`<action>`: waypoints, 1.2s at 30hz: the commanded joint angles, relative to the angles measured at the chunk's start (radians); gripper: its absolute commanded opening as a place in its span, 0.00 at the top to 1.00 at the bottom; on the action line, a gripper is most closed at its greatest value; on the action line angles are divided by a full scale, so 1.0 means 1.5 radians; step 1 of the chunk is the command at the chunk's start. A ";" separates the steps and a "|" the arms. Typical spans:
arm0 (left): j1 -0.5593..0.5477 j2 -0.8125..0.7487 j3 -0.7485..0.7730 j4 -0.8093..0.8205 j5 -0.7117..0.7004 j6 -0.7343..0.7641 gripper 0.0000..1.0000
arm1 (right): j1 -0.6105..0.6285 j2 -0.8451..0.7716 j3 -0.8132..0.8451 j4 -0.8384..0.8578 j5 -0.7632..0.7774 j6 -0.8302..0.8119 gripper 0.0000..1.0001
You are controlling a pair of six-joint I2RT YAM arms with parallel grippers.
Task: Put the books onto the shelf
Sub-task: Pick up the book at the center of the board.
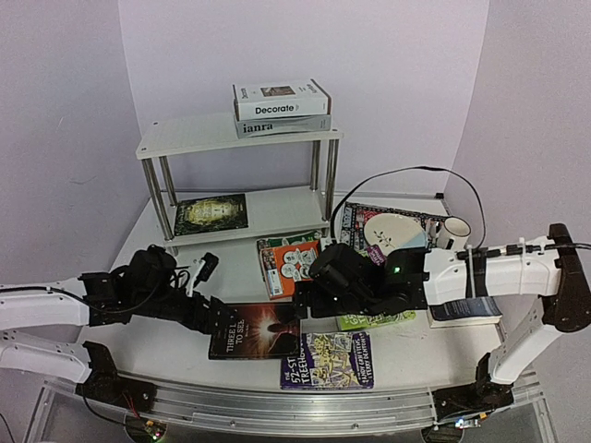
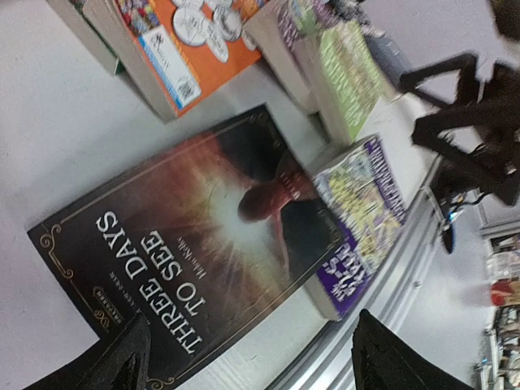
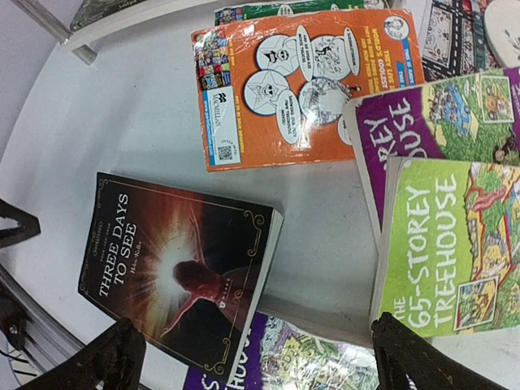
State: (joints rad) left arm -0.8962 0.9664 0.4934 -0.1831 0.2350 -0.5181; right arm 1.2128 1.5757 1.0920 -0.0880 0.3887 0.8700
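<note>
Holding left gripper (image 2: pixel 250 329) and right gripper (image 3: pixel 253 329) wide (both empty), we can straddle the dark "Three Days to See" paperback (image 2: pixel 203 244).

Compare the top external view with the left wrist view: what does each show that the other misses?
Top external only: the shelf, with Decorate stacked on ianra on its top tier and a dark green book on the lower tier; a plate and mug at the right. Left wrist only: the left gripper close up, open and empty, and blurred clutter beyond the table. Both: Three Days to See, the purple Treehouse paperback, the orange book and the green book.
</note>
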 commanded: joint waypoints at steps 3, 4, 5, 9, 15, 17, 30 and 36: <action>-0.119 0.087 0.077 -0.006 -0.219 0.007 0.13 | -0.043 0.041 0.048 -0.062 0.004 -0.205 0.02; -0.124 0.082 0.078 -0.005 -0.230 0.009 0.13 | -0.050 0.035 0.038 -0.061 0.019 -0.221 0.02; -0.128 0.077 0.078 -0.005 -0.240 0.013 0.12 | -0.057 0.030 0.027 -0.059 0.036 -0.234 0.02; -0.156 0.072 0.075 -0.005 -0.273 0.044 0.12 | -0.078 0.000 -0.015 -0.011 0.085 -0.322 0.02; -0.271 0.149 0.111 -0.005 -0.392 0.105 0.12 | -0.087 -0.032 -0.059 0.080 0.119 -0.432 0.02; -0.312 0.174 0.121 -0.006 -0.434 0.129 0.12 | -0.091 -0.041 -0.076 0.105 0.136 -0.447 0.02; -0.487 0.291 0.154 -0.047 -0.633 0.257 0.11 | -0.135 -0.127 -0.314 0.375 0.292 -0.489 0.02; -0.487 0.372 0.178 -0.052 -0.676 0.286 0.10 | -0.145 -0.135 -0.387 0.455 0.323 -0.477 0.02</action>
State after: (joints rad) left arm -1.6241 1.4516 0.7008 -0.2517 -0.6892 -0.1388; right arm 1.0021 1.4066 0.5515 0.4738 0.7836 0.1535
